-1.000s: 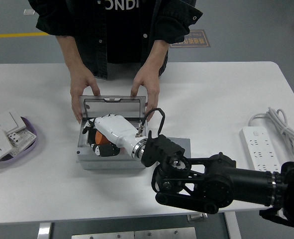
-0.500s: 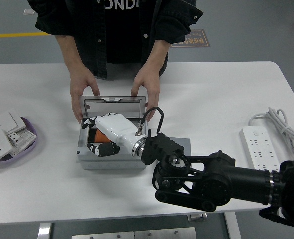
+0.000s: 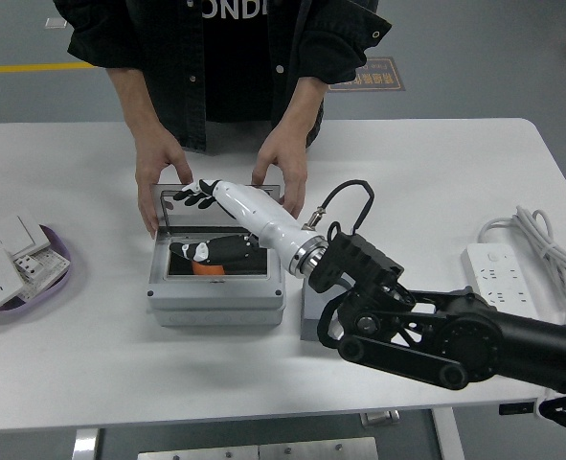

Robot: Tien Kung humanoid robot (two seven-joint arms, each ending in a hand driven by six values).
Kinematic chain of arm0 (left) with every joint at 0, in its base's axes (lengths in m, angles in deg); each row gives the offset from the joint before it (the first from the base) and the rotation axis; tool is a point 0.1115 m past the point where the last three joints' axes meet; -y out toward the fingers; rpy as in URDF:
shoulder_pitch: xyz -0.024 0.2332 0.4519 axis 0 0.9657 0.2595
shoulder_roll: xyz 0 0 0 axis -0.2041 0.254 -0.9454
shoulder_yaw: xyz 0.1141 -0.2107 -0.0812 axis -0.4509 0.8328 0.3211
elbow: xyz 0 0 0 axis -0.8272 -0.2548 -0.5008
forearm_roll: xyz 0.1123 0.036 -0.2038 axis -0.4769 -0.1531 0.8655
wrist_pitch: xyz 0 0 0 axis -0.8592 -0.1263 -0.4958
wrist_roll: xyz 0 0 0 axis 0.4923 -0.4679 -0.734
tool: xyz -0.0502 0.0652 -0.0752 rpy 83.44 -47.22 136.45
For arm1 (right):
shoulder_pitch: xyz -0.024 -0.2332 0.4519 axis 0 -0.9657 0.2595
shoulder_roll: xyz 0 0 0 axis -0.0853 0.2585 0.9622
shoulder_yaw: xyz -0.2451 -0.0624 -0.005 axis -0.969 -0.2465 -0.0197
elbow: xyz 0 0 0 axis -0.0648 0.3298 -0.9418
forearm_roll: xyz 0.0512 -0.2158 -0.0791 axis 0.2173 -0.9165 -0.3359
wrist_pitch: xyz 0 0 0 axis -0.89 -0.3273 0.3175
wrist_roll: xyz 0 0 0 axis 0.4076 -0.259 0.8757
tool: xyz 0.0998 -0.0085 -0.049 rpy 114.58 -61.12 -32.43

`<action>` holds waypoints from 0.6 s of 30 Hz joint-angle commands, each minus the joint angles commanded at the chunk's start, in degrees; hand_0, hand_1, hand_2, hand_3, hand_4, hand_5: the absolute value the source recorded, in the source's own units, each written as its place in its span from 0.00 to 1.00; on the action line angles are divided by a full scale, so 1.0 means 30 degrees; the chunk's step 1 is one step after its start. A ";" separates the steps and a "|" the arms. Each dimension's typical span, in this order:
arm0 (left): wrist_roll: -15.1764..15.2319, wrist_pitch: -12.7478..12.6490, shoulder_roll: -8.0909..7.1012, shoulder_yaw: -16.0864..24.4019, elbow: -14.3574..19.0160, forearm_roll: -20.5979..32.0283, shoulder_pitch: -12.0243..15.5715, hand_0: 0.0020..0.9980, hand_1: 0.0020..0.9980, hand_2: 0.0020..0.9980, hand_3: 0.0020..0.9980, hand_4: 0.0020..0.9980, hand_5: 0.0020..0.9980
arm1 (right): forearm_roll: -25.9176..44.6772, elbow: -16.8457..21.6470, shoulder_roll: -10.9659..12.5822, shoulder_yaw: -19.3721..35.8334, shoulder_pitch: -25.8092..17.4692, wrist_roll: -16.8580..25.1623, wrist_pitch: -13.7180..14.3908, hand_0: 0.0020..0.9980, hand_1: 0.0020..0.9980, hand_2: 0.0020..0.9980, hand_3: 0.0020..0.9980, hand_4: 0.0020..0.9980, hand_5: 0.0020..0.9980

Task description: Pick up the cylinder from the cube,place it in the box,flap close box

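One robot hand (image 3: 198, 195), your right, reaches from the lower right over the grey box (image 3: 215, 292) with its black fingers spread and holding nothing, its fingertips at the upright lid (image 3: 220, 201) along the box's far edge. Inside the box you can see the orange cylinder (image 3: 206, 269) lying on the floor, partly hidden under a dark shape. Behind the box a person stands with one hand (image 3: 158, 182) on the lid's left corner and the other hand (image 3: 284, 172) on its right corner, while a grey cube (image 3: 313, 316) sits just right of the box, mostly covered by your arm.
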 joint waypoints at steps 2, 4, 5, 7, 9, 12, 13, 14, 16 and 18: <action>0.0000 -0.0008 -0.0015 -0.0063 -0.0011 0.0054 -0.0023 0.60 0.63 0.62 0.64 0.69 0.22 | 0.0631 -0.0063 0.0115 0.0299 0.0397 0.0133 0.0089 0.83 0.71 0.71 0.78 0.87 0.39; 0.0007 -0.0006 -0.0048 -0.0070 -0.0008 0.0050 -0.0073 0.60 0.63 0.62 0.64 0.69 0.22 | 0.1207 -0.0630 0.0116 0.0386 0.0853 0.0291 0.0143 0.83 0.71 0.71 0.78 0.87 0.39; 0.0013 -0.0007 -0.0063 -0.0069 -0.0007 0.0047 -0.0095 0.60 0.63 0.62 0.64 0.69 0.22 | 0.1410 -0.0941 0.0105 0.0365 0.1062 0.0342 0.0143 0.80 0.69 0.69 0.76 0.83 0.39; 0.0017 -0.0001 -0.0094 -0.0091 -0.0003 0.0050 -0.0141 0.60 0.63 0.62 0.64 0.69 0.22 | 0.1952 -0.1717 0.0046 0.0129 0.1585 0.0485 0.0137 0.80 0.69 0.69 0.76 0.83 0.39; 0.0012 0.0004 -0.0112 -0.0133 0.0002 0.0062 -0.0167 0.60 0.63 0.62 0.64 0.69 0.22 | 0.2511 -0.2458 -0.0041 -0.0189 0.1998 0.0676 0.0141 0.80 0.69 0.69 0.76 0.83 0.39; -0.0003 0.0012 -0.0127 -0.0226 0.0010 0.0090 -0.0202 0.60 0.63 0.62 0.64 0.69 0.21 | 0.3354 -0.3620 -0.0266 -0.0835 0.2518 0.1005 0.0135 0.79 0.68 0.67 0.75 0.83 0.38; -0.0007 0.0018 -0.0130 -0.0244 0.0015 0.0086 -0.0218 0.60 0.63 0.62 0.64 0.69 0.21 | 0.3559 -0.4034 -0.0333 -0.1046 0.2633 0.1080 0.0120 0.79 0.68 0.67 0.75 0.83 0.38; -0.0005 0.0018 -0.0129 -0.0242 0.0017 0.0082 -0.0230 0.60 0.63 0.62 0.64 0.69 0.21 | 0.3658 -0.4248 -0.0353 -0.1208 0.2678 0.1110 0.0106 0.79 0.68 0.67 0.75 0.83 0.38; -0.0006 0.0024 -0.0133 -0.0199 0.0030 0.0038 -0.0242 0.60 0.63 0.62 0.64 0.69 0.21 | 0.3763 -0.4396 -0.0324 -0.1506 0.2683 0.1138 0.0088 0.79 0.68 0.67 0.75 0.83 0.38; -0.0010 0.0019 -0.0129 -0.0196 0.0021 0.0048 -0.0229 0.60 0.63 0.62 0.63 0.68 0.21 | 0.3676 -0.4157 -0.0179 -0.1766 0.2601 0.1087 0.0063 0.79 0.68 0.67 0.75 0.80 0.35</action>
